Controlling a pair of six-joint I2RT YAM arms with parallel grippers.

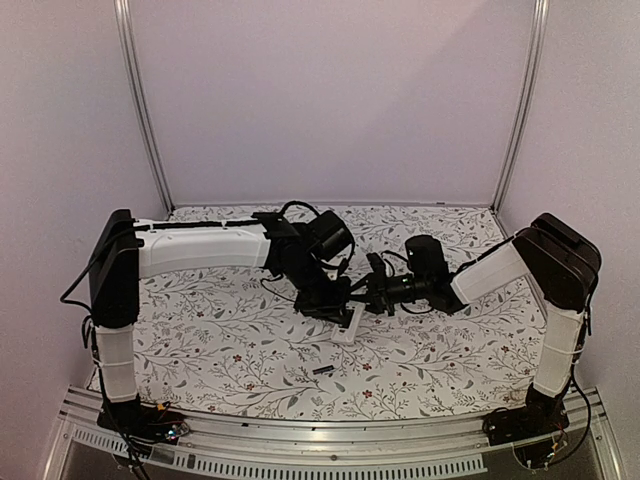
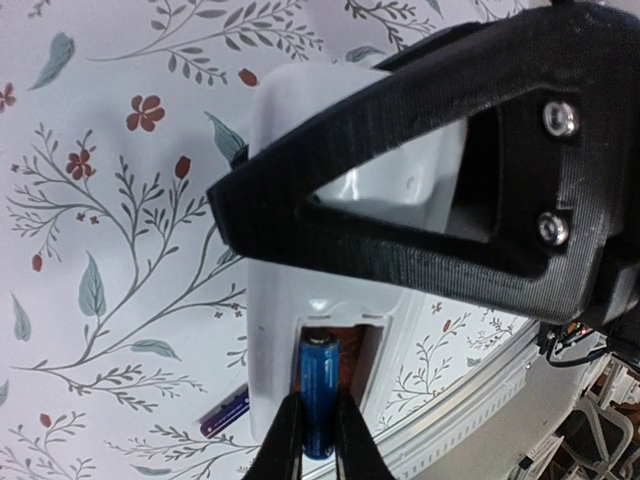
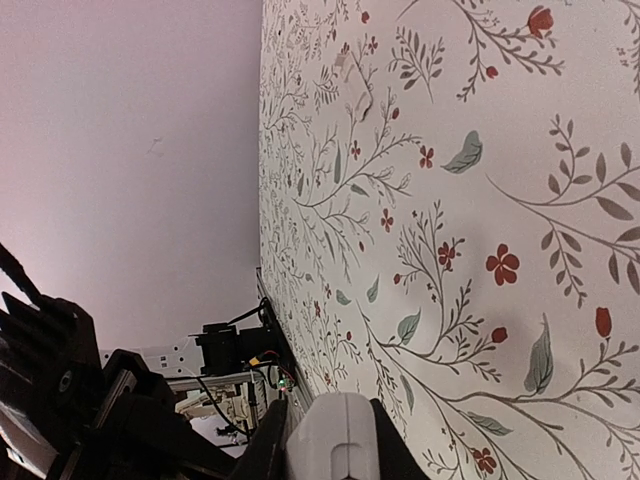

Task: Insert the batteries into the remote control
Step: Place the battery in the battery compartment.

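Note:
The white remote control [image 1: 350, 326] is held tilted above the floral table between both grippers. In the left wrist view its open battery bay [image 2: 345, 345] faces the camera. My left gripper [image 2: 320, 405] is shut on the blue battery [image 2: 320, 370], which sits lengthwise in the bay's left slot. My right gripper [image 3: 330, 425] is shut on one end of the remote [image 3: 335, 450]; one of its black fingers [image 2: 400, 170] crosses the remote's body. The dark battery [image 2: 225, 412] lies on the table beside the remote and also shows in the top view [image 1: 322, 370].
The floral cloth [image 1: 220, 330] covers the table. A metal rail [image 1: 330, 440] runs along the near edge. Metal posts [image 1: 140, 100] stand at the back corners by the pale walls. Both arms [image 1: 200, 250] meet at the middle of the table.

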